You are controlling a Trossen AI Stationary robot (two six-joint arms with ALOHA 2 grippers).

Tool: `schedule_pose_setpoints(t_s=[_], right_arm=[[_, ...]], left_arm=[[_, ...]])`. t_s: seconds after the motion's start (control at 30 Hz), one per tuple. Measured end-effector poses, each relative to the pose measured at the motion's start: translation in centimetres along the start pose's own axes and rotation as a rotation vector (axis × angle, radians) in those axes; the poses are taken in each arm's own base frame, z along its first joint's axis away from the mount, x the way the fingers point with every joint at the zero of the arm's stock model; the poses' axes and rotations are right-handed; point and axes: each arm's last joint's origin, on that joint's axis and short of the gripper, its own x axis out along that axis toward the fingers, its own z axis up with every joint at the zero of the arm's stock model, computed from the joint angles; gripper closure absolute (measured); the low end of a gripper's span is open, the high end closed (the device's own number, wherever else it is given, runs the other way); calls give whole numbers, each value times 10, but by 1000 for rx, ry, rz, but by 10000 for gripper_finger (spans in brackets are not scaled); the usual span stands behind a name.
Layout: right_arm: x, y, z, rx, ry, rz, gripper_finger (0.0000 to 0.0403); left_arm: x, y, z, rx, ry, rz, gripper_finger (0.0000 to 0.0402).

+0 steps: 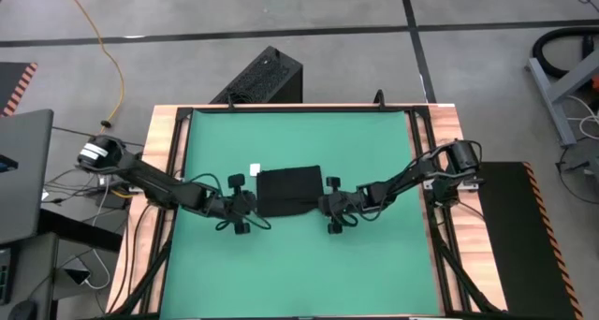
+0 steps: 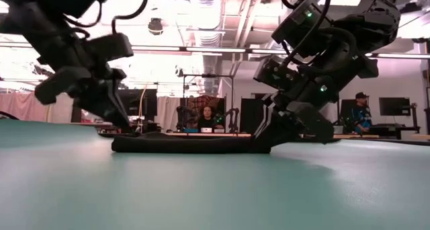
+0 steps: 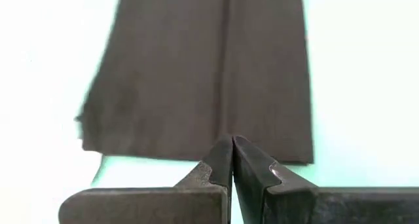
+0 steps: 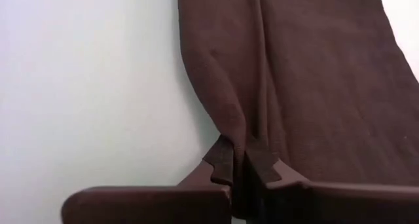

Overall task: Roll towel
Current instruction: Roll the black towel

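Both arms are dark, near-black, built from slender links joined by chunkier rounded joint housings, and thin black cables loop loosely alongside them. The left arm ends at its far, table-edge end in a white-and-grey cylindrical base housing; the right arm ends there in a dark, blocky housing. Small green indicator lights glow on the right arm's wrist housings, above its jaws. The left gripper has two matte black, wedge-shaped fingers tapering to narrow tips, each with a stepped notch behind the tip, mounted on a flat dark crossbar. The right gripper shows the same notched black fingers and crossbar.
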Motion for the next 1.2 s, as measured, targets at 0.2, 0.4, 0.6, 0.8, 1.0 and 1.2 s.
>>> schedule_pose_setpoints(t_s=[0.2,0.4,0.6,0.8,1.0,1.2], right_arm=[[0,0,0,5,-14,5,381],[1,-3,0,13,-14,11,380],[1,-3,0,6,-15,15,380],[1,-3,0,-7,-15,18,380],[1,-3,0,-5,-15,19,380],[1,-3,0,20,-15,20,380]], left_arm=[[-11,-10,-4,111,17,-99,383],[-7,-26,1,427,-87,-88,322],[13,-25,-10,478,5,-100,246],[24,-24,-13,491,34,-18,193],[25,-22,-18,436,85,-40,185],[27,-22,-21,347,120,-68,253]])
